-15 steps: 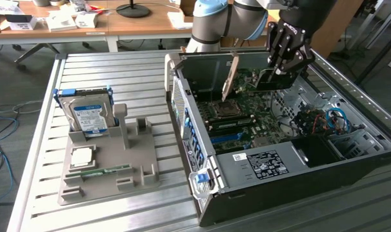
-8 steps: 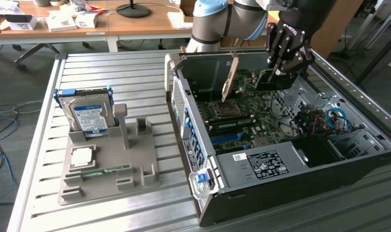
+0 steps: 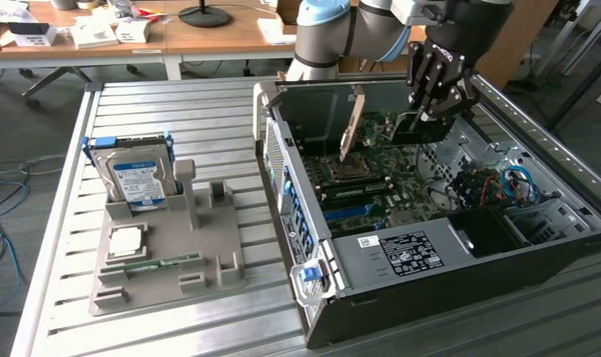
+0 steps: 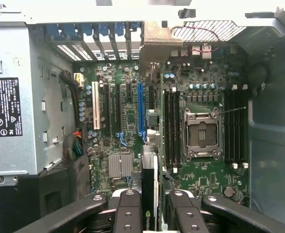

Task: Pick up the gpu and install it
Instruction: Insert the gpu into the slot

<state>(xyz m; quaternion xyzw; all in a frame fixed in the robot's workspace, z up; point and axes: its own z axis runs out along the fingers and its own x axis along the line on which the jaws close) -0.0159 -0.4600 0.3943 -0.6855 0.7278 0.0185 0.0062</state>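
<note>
1. At the left of the exterior view, the grey holder (image 3: 221,249) carried the hard drive (image 3: 137,178), a chip (image 3: 125,239) and the memory stick (image 3: 152,262), all well apart from my work.
2. In the centre, the computer case (image 3: 311,297) lay open, with its far wall standing tall beside the board (image 3: 380,190).
3. At upper centre-right, the gripper (image 3: 428,115) was clamped on the gpu (image 4: 149,189), which hung edge-on above the board. I judged the pickup done and the seating not yet done.
4. In the wrist view, the gpu ran near the blue slot (image 4: 141,109). I could not tell whether it sat directly over it.
5. At the far right, the cables (image 3: 509,186) and the case's far wall left little sideways room.
</note>
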